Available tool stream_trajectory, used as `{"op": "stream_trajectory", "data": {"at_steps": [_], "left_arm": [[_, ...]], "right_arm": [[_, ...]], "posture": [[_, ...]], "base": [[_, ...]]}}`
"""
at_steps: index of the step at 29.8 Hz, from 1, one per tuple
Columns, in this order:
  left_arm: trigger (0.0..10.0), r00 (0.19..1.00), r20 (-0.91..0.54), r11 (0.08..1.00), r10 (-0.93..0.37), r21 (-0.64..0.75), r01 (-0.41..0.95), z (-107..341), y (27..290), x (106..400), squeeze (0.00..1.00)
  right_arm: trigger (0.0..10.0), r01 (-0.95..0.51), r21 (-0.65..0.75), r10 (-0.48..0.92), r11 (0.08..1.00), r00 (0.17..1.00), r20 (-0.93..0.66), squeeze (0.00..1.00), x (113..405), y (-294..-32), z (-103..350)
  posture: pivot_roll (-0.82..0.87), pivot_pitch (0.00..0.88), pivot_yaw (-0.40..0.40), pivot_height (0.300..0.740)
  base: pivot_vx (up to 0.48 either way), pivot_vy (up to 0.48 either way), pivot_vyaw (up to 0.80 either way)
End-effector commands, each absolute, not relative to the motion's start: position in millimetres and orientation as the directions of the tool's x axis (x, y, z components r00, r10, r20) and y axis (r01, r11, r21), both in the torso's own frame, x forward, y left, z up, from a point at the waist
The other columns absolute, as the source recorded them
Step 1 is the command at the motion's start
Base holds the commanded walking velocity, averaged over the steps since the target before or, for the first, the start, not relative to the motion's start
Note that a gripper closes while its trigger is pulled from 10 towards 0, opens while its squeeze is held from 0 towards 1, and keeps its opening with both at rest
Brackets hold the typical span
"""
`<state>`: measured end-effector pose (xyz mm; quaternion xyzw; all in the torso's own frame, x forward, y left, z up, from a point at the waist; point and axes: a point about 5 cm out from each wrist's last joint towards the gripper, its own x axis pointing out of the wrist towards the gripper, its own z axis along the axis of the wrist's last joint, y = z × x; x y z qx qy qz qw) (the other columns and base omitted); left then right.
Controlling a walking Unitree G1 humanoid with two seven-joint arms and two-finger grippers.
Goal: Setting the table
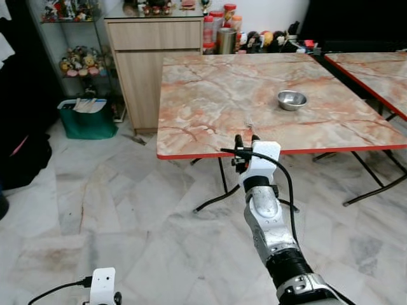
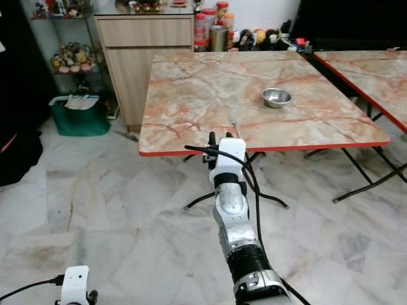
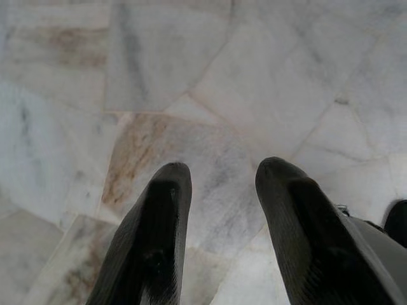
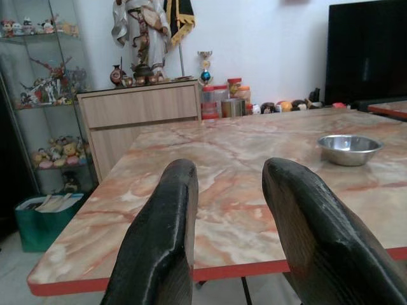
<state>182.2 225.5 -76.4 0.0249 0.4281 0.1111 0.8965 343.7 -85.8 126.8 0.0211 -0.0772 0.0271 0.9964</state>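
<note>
1. At the near red edge of the bench [image 1: 210, 95], the right pincer [image 1: 246, 141] is raised on its silver arm, its two black fingers [image 4: 166, 235] parted with nothing between them, pointing across the top.

2. Low at the robot's left side, the left pincer [image 3: 219, 210] hangs idle over the floor [image 3: 191, 76], its fingers likewise apart and empty.

3. Ahead of the right pincer and well apart from it, a small steel bowl [image 1: 292, 100] stands upright on the bench, toward the far right part of the top.

4. The bowl looks thin-walled, shiny and rigid, so I judge it light, stiff and not fragile, but slippery against hard fingers and prone to skate on the polished top.

5. The best hold is probably across the rim, one finger inside and one outside the wall; whether anything lies in it is hard to tell from this angle.

6. The bench top is smooth marbled orange-and-cream laminate, square, edged in red, on folding black metal legs; a second like it [image 1: 375, 67] stands just beside it to the right.

7. Beyond are a wooden cabinet [image 1: 137, 57], jars, a green bin [image 1: 86, 121] and pale marble floor tiles.
</note>
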Motion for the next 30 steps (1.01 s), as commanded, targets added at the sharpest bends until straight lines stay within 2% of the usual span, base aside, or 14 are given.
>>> {"op": "stream_trajectory", "data": {"at_steps": [1, 6, 11, 13, 15, 26, 30], "left_arm": [[10.0, 0.610, -0.762, 0.976, 0.216, 0.146, -0.162, -76, 225, 183, 0.00], [10.0, 0.611, -0.763, 0.977, 0.210, 0.148, -0.152, -76, 225, 182, 0.00], [10.0, 0.608, -0.766, 0.978, 0.209, 0.150, -0.147, -77, 224, 182, 0.00], [10.0, 0.608, -0.766, 0.978, 0.209, 0.150, -0.147, -77, 224, 182, 0.00], [10.0, 0.609, -0.765, 0.978, 0.209, 0.149, -0.149, -77, 224, 182, 0.00], [10.0, 0.609, -0.764, 0.977, 0.212, 0.145, -0.158, -77, 223, 183, 0.00], [10.0, 0.606, -0.766, 0.976, 0.214, 0.144, -0.163, -77, 223, 182, 0.00]], "right_arm": [[10.0, -0.062, 0.044, 0.054, 0.997, 0.987, 0.153, 0.00, 346, -85, 129], [10.0, -0.056, 0.053, 0.048, 0.997, 0.989, 0.142, 0.00, 346, -86, 127], [10.0, -0.086, 0.001, 0.085, 0.996, 0.985, 0.148, 0.00, 344, -83, 126], [10.0, -0.101, -0.005, 0.100, 0.995, 0.983, 0.153, 0.00, 344, -81, 127], [10.0, -0.099, 0.003, 0.097, 0.995, 0.983, 0.158, 0.00, 344, -81, 128], [10.0, -0.077, -0.008, 0.077, 0.997, 0.985, 0.155, 0.00, 345, -88, 128], [10.0, -0.048, 0.029, 0.044, 0.998, 0.989, 0.141, 0.00, 345, -92, 126]], "posture": [[0.01, 0.000, 0.005, 0.740], [0.01, 0.000, 0.004, 0.740], [0.01, 0.000, 0.004, 0.740], [0.01, 0.000, 0.003, 0.740], [0.01, 0.000, 0.001, 0.740], [0.01, 0.000, -0.007, 0.740], [0.01, 0.000, -0.008, 0.740]], "base": [[0.334, 0.000, 0.00], [0.337, 0.000, 0.00], [0.340, 0.000, 0.00], [0.343, 0.000, 0.80], [0.345, 0.000, 0.80], [0.344, 0.000, 0.00], [0.345, 0.000, 0.00]]}}
